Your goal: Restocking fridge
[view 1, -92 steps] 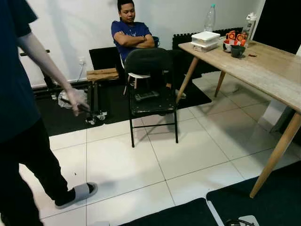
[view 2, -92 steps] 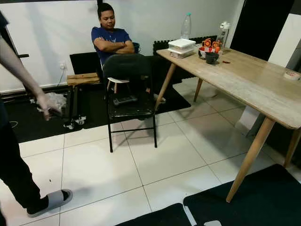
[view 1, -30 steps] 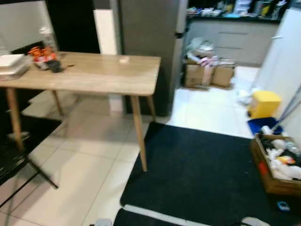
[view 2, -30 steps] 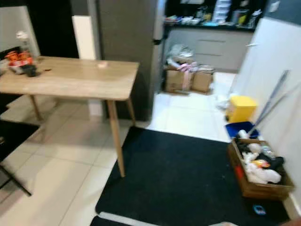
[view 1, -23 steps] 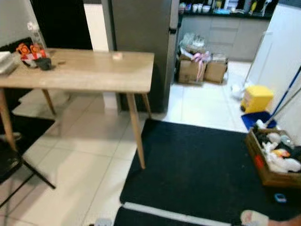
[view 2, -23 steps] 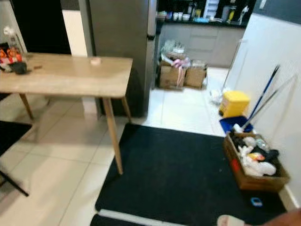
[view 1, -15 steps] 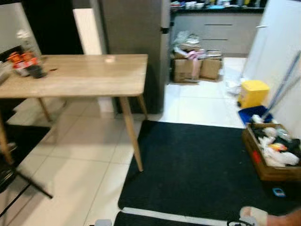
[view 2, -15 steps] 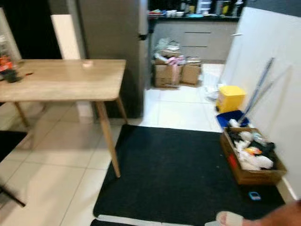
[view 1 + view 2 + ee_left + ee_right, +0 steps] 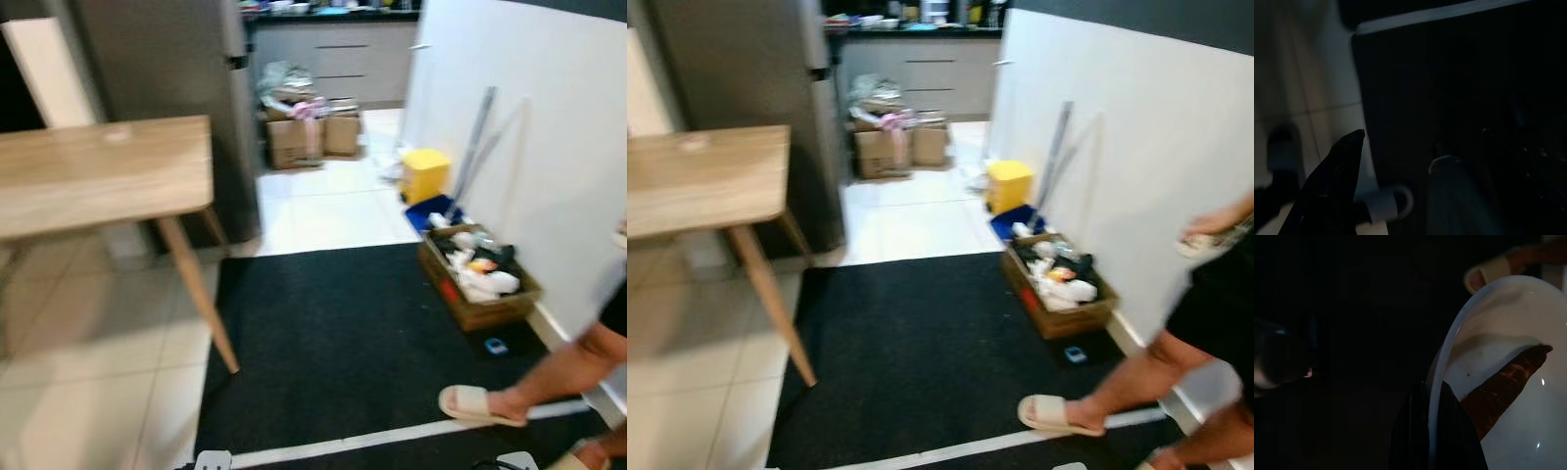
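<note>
The right tool [image 9: 1432,431] pinches a white bowl's [image 9: 1508,396] rim. The left tool's [image 9: 1337,181] spread cannot be told. A fridge [image 9: 157,88] stands behind the desk [image 9: 98,176]; a person's sandalled foot [image 9: 475,403] rests on the black mat [image 9: 343,343].

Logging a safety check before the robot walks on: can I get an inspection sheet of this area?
Surface: black mat on a tiled floor.
Job's things: grey fridge ahead; white bowl.
Clutter: wooden crate of oddments, yellow bin, cardboard boxes.
Grippers: right gripper clamps the bowl's rim; left gripper hangs low, idle.
Cables: nothing seen.
Surroundings: wooden table to the left; person's slippered foot on the mat, right.
</note>
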`<state>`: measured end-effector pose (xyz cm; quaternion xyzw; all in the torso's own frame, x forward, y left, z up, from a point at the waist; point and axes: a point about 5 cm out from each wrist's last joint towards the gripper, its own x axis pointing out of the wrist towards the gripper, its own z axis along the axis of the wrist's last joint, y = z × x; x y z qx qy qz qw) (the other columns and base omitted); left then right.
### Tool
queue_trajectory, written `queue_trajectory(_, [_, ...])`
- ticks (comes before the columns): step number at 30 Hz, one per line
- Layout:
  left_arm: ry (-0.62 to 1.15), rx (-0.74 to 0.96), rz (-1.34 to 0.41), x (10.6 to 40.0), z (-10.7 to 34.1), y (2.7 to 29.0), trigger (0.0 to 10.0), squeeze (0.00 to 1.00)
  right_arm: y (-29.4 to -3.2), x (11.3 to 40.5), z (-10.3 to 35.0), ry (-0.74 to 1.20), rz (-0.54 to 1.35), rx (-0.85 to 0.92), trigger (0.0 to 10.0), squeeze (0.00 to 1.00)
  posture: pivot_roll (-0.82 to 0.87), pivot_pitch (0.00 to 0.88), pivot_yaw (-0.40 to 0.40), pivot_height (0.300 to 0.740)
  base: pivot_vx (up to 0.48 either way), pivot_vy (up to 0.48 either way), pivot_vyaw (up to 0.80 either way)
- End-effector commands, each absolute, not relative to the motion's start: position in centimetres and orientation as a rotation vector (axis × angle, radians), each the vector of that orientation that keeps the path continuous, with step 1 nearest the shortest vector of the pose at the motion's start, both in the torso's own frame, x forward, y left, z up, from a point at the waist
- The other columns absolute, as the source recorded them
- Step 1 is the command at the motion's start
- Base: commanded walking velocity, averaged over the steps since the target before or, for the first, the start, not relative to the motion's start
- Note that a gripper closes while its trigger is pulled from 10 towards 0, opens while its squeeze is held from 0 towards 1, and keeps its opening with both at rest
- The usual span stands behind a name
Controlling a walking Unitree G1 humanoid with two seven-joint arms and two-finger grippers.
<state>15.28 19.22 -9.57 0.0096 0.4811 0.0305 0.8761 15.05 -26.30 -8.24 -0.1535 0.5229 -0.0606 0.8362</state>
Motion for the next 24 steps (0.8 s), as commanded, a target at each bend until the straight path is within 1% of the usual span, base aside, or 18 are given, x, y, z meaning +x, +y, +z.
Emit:
queue_trajectory(1, [1.036, 0.016, 0.076, 14.28, -9.93, 19.50, 10.0, 0.00, -25.88, 15.59, -8.15, 1.088, -0.117, -0.325, 10.0, 0.00, -0.06, 0.000, 0.005, 0.740, 0.000, 0.000, 0.00])
queue_trajectory(5, [1.039, 0.012, 0.077, 14.20, -9.97, 19.47, 10.0, 0.00, -25.83, 15.58, -8.17, 1.088, -0.111, -0.327, 10.0, 0.00, -0.06, 0.000, 0.005, 0.740, 0.000, 0.000, 0.00])
queue_trajectory(18, [1.037, -0.001, 0.075, 14.19, -9.99, 19.33, 10.0, 0.00, -25.84, 15.44, -8.22, 1.093, -0.103, -0.335, 10.0, 0.00, -0.06, 0.000, 0.005, 0.740, 0.000, 0.000, -0.80])
queue_trajectory(23, [1.038, -0.002, 0.074, 14.15, -10.01, 19.29, 10.0, 0.00, -25.81, 15.36, -8.26, 1.095, -0.099, -0.341, 10.0, 0.00, -0.06, 0.000, 0.005, 0.740, 0.000, 0.000, 0.00])
queue_trajectory(24, [1.038, -0.003, 0.074, 14.13, -10.01, 19.28, 10.0, 0.00, -25.81, 15.33, -8.27, 1.096, -0.099, -0.343, 10.0, 0.00, -0.06, 0.000, 0.005, 0.740, 0.000, 0.000, -0.80])
